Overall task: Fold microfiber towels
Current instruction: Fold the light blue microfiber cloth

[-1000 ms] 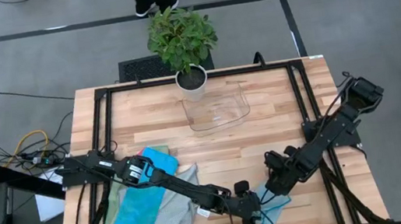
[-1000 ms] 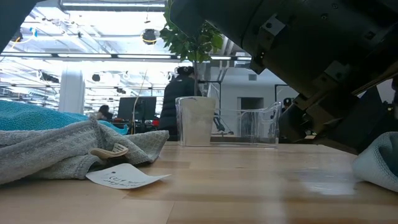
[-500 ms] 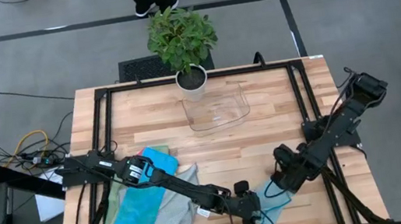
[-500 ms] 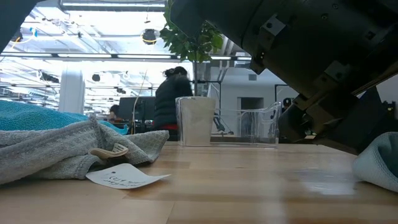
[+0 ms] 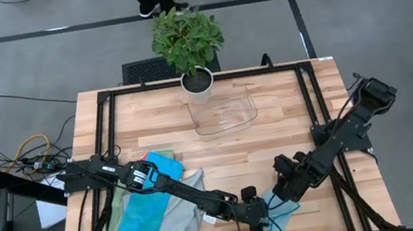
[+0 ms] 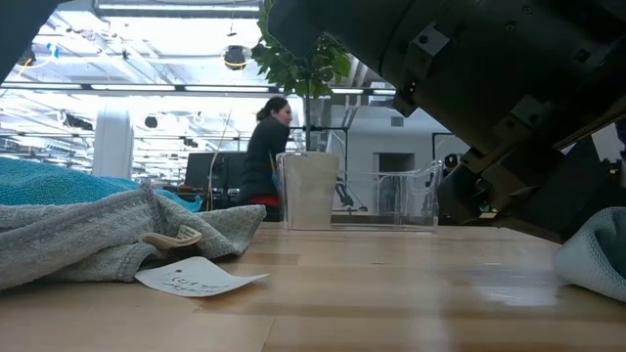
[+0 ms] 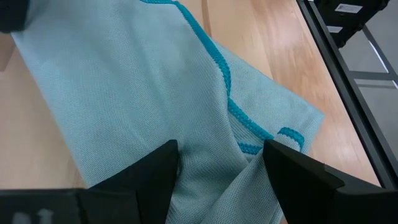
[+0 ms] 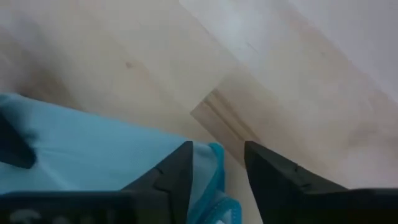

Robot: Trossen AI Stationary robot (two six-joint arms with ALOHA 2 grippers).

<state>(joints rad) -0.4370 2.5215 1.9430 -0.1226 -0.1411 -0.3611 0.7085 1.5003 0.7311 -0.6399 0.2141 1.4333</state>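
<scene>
1. High view: a wooden table (image 5: 221, 158) with a black frame holds a potted plant (image 5: 189, 41) and a clear tray (image 5: 225, 113) at its far edge. A pile of towels (image 5: 152, 216) lies front-left; a light towel with teal edging (image 5: 278, 209) lies at the front edge.
2. Low view: bare wood stretches mid-table. A person (image 6: 262, 147) has turned behind the plant pot.
3. Left wrist view: the left gripper (image 7: 221, 171) stands open, straddling the light towel.
4. Right wrist view: the right gripper (image 8: 217, 168) has parted its fingers over the teal hem, having moved back toward the towel.
</scene>
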